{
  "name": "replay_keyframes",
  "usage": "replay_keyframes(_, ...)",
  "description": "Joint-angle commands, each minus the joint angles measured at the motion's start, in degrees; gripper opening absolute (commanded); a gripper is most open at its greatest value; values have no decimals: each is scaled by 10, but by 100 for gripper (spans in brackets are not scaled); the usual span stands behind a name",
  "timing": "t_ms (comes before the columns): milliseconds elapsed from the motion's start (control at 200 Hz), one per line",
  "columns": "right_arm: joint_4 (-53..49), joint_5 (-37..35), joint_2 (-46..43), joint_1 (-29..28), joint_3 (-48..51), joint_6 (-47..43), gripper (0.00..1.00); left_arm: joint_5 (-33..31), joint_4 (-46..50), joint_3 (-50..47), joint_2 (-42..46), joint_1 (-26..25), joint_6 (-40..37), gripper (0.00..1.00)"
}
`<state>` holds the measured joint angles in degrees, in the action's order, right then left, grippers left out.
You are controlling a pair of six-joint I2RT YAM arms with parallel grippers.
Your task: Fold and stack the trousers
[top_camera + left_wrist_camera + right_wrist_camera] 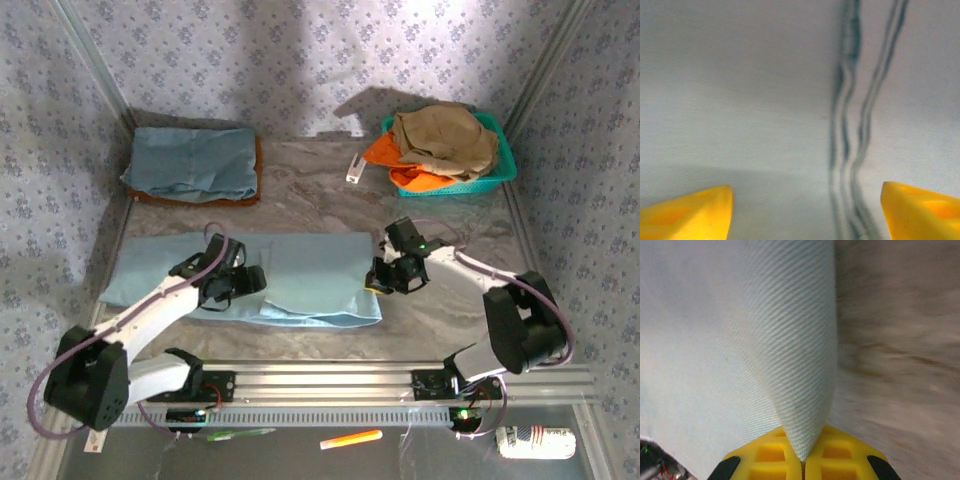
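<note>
Marbled brown table point(300, 180) stands between floral-papered walls point(300, 60). Pale grey-blue trousers point(310, 265) lie flat near its front; the right gripper point(802, 460) pinches their edge, the left gripper point(807, 200) hangs wide over them.

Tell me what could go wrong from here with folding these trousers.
1. The right gripper has its jaws shut on just a narrow pinch at the edge of the trousers; the thin cloth may slip free when lifted.
2. The left gripper hangs over the cloth with jaws open, holding nothing, so a pull from the right alone could drag or skew the trousers instead of folding them evenly.
</note>
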<state>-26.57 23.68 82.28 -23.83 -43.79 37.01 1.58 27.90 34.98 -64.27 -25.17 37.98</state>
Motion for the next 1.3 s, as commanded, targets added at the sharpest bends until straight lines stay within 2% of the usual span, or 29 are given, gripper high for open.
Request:
replay_keyframes(0, -115, -94, -32, 58, 2, -5, 0, -24, 64, 35, 45, 23, -6, 87)
replay_keyframes(130, -196, -148, -71, 136, -25, -56, 0, -39, 89, 45, 82, 57, -7, 90)
replay_keyframes(195, -245, -194, -89, 161, -56, -51, 0, -41, 93, 44, 91, 74, -7, 90)
replay_keyframes(325, -304, -207, -108, 217, -113, -86, 0, -46, 99, 44, 91, 98, 7, 89)
replay_keyframes(485, -331, -215, -135, 271, -145, -117, 0, -57, 77, 31, 85, 101, 33, 87)
replay_keyframes(600, -323, -202, -133, 273, -183, -109, 0, -60, 42, 9, 66, 110, 51, 82)
replay_keyframes(720, -338, -179, -126, 211, -233, -90, 0, -59, 8, -13, 56, 136, 52, 69)
replay_keyframes(840, -339, -159, -128, 126, -282, -47, 0, -57, -21, -35, 44, 171, 51, 46)
replay_keyframes(959, -320, -170, -106, 6, -331, 10, 0, -48, -49, -41, 2, 186, 49, 31)
replay_keyframes(1084, -291, -184, -36, -111, -387, 57, 0, -21, -82, -37, -66, 187, 48, 10)
replay_keyframes(1204, -262, -193, 45, -187, -458, 82, 0, 1, -99, -34, -111, 187, 44, 0)
replay_keyframes(1294, -257, -195, 117, -231, -535, 84, 0, 8, -109, -39, -124, 187, 44, 0)
